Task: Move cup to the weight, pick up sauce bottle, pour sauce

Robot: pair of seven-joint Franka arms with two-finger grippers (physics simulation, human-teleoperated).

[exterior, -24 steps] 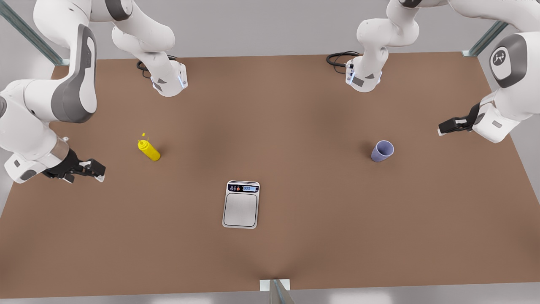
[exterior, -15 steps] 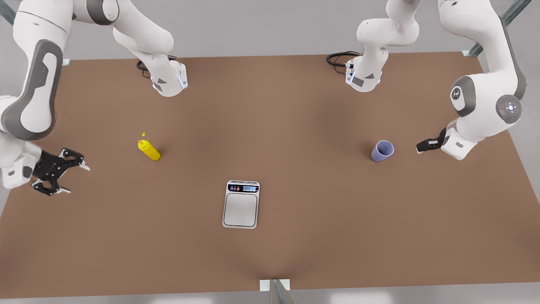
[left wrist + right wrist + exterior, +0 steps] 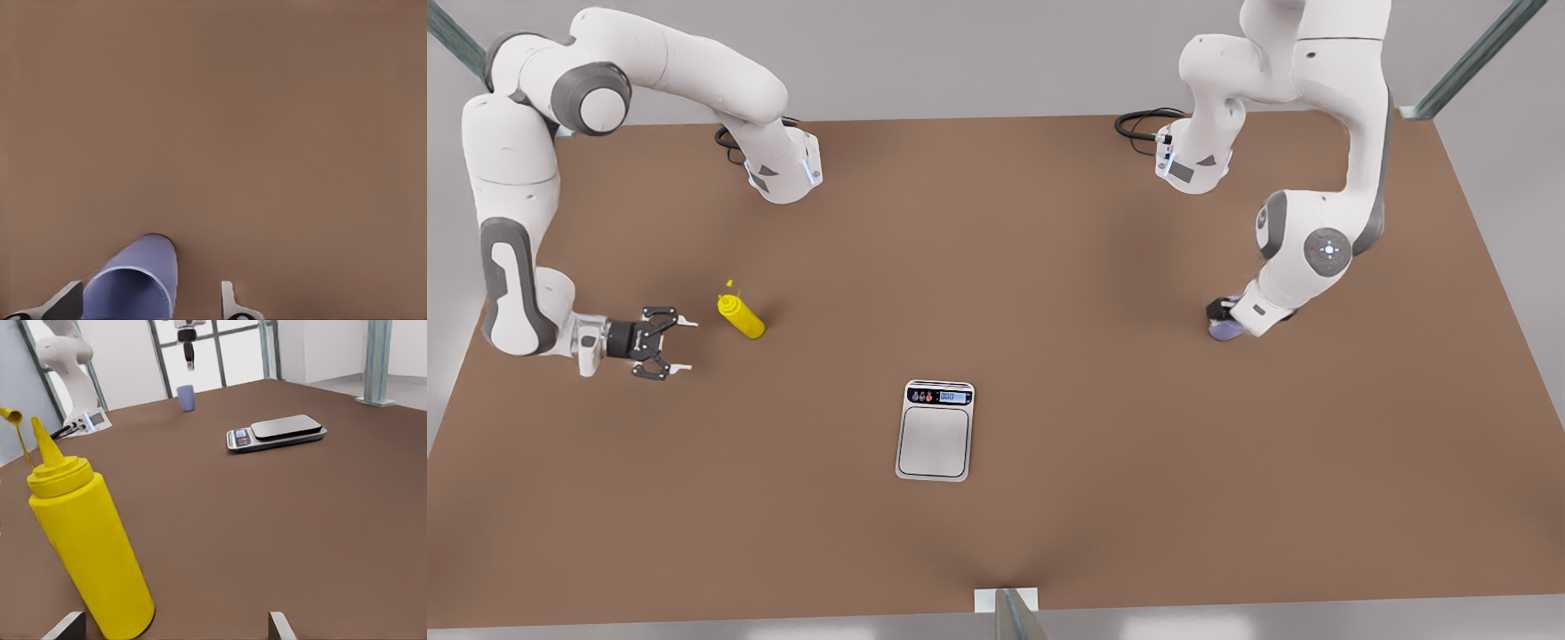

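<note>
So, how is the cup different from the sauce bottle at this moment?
The cup is lavender-blue and open-topped; the sauce bottle is bright yellow with a pointed nozzle. The left gripper hangs right over the cup, its open fingers on either side, while the right gripper, also open, is beside the sauce bottle and apart from it. Both stand upright on the table, off the scale.

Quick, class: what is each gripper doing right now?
Left gripper: open, straddling the cup, not gripping.
Right gripper: open, empty, beside the sauce bottle.
</note>
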